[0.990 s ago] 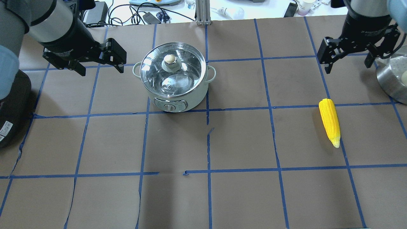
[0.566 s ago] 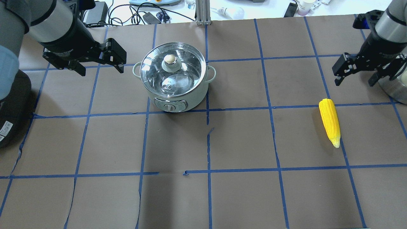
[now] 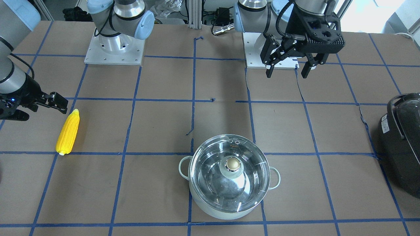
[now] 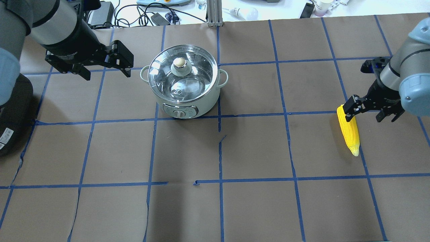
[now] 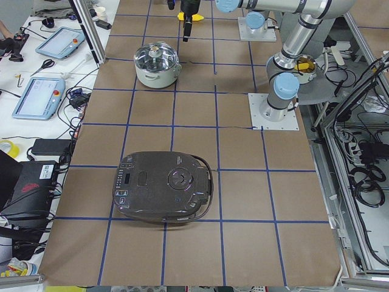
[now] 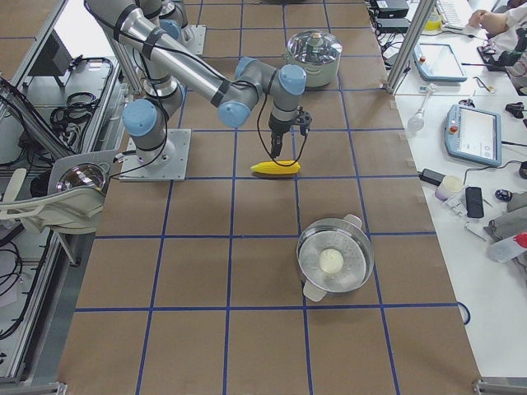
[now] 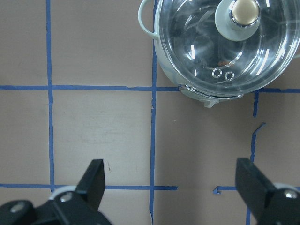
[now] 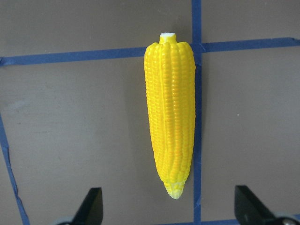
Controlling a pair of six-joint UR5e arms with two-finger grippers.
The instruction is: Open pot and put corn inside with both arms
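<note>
The pot [image 4: 201, 107] stands on the table at the back left of centre, its glass lid [image 4: 195, 79] on with the knob [image 4: 180, 63] up. It also shows in the front view [image 3: 210, 209] and the left wrist view [image 7: 187, 79]. My left gripper [image 4: 107, 74] is open and empty, to the left of the pot and apart from it. The yellow corn [image 4: 349, 132] lies on the table at the right. My right gripper [image 4: 365, 117] is open and hovers above the corn [image 8: 171, 112] without touching it.
A large black appliance [image 4: 10, 114] sits at the table's left edge. A steel bowl with a white ball [image 6: 333, 262] stands beyond the corn on the right side. Cables and small items [image 4: 144, 13] lie past the far edge.
My right gripper has moved from the far right corner toward me and down, and now hovers over the corn. The left arm, pot and corn have not moved.
</note>
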